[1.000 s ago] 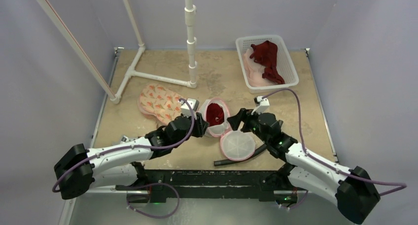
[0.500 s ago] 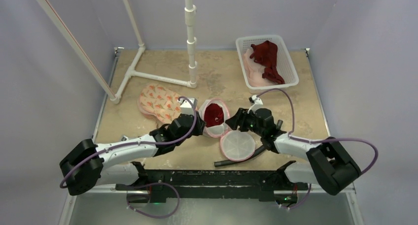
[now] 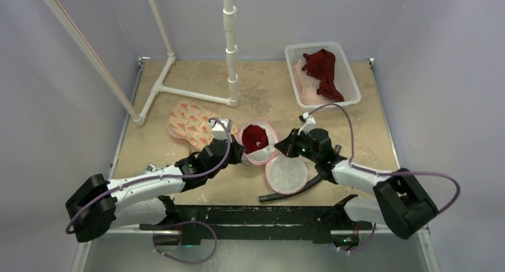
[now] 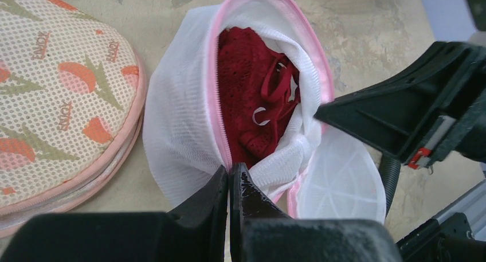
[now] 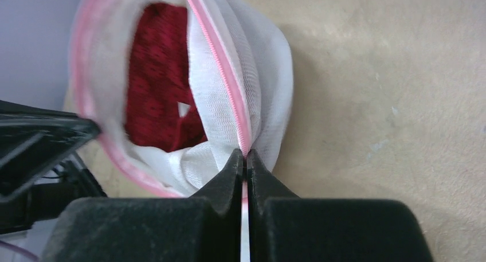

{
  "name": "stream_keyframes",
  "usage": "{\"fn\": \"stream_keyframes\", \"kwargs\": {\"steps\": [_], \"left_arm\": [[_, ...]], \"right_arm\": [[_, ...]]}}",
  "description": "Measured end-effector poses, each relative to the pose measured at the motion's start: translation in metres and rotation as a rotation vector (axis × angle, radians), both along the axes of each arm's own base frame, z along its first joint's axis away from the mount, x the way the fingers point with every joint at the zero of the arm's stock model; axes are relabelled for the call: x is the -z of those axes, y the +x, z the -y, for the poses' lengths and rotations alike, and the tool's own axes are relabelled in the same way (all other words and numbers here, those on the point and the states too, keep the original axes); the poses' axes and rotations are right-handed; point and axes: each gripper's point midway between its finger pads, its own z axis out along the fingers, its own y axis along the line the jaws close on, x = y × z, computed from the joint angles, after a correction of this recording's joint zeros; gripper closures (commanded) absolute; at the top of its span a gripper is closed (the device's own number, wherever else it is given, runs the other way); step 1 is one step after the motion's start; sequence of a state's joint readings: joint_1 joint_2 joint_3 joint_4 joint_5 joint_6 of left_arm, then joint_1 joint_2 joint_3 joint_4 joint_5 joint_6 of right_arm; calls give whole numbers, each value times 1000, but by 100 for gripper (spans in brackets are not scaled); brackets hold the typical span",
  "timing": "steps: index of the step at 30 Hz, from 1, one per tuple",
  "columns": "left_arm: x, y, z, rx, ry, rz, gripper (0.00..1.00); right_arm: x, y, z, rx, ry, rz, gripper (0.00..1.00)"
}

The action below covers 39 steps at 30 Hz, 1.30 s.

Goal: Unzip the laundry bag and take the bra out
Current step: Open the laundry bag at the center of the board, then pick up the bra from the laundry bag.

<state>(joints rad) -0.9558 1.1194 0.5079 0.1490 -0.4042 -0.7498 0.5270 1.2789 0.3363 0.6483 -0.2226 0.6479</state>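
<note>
Tan table (image 3: 262, 87), red bra (image 4: 252, 101) inside laundry bag (image 4: 177, 130) between left hand (image 4: 230, 176) and right hand (image 5: 244, 159)

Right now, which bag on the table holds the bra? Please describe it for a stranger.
On the sandy tabletop, look at the centre. There lies a white mesh laundry bag with a pink zipper, open over a dark red bra. The mesh bag beside it lies flat and is printed with orange shapes.

mesh laundry bag (image 4: 179, 121), bra (image 4: 245, 84) (possibly lace)
</note>
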Motion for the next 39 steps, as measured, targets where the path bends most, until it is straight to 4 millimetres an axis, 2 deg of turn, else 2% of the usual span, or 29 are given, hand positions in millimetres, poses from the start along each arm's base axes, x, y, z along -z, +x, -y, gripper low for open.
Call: {"fn": "stream_keyframes", "kwargs": {"steps": [2,7,9,11,12,14,16,20,22,24,30,34,36,39], "left_arm": [[-5,0,0,0,-13,8,100],[-17,0,2,0,-62,22,100],[-22,0,4,1,-80,33,100],[-28,2,7,3,-103,47,100],[-31,3,8,1,-117,53,100],[-34,4,9,-1,-130,60,100],[-36,5,10,-8,-141,60,100],[-33,6,7,-33,-153,60,100],[-26,7,3,-51,-139,52,100],[-20,7,-1,-66,-123,48,100],[-6,9,-3,-83,-90,34,100],[3,7,-5,-84,-82,21,100],[5,7,-5,-82,-80,18,100],[6,6,-5,-78,-83,17,100]], "right_arm": [[-20,2,0,1,9,38,100],[-117,18,4,37,45,251,100],[-145,24,7,51,40,309,100],[-163,29,10,73,24,347,100],[-164,31,13,85,13,351,100],[-155,32,18,106,-22,332,100],[-136,31,22,115,-54,298,100],[-66,14,33,113,-126,170,100],[-31,3,39,108,-170,95,93],[-14,-3,43,106,-195,50,84],[-24,1,41,111,-172,86,70],[-28,0,40,111,-158,90,67],[-28,0,39,111,-151,87,72],[-29,-2,37,104,-139,81,89]]}}
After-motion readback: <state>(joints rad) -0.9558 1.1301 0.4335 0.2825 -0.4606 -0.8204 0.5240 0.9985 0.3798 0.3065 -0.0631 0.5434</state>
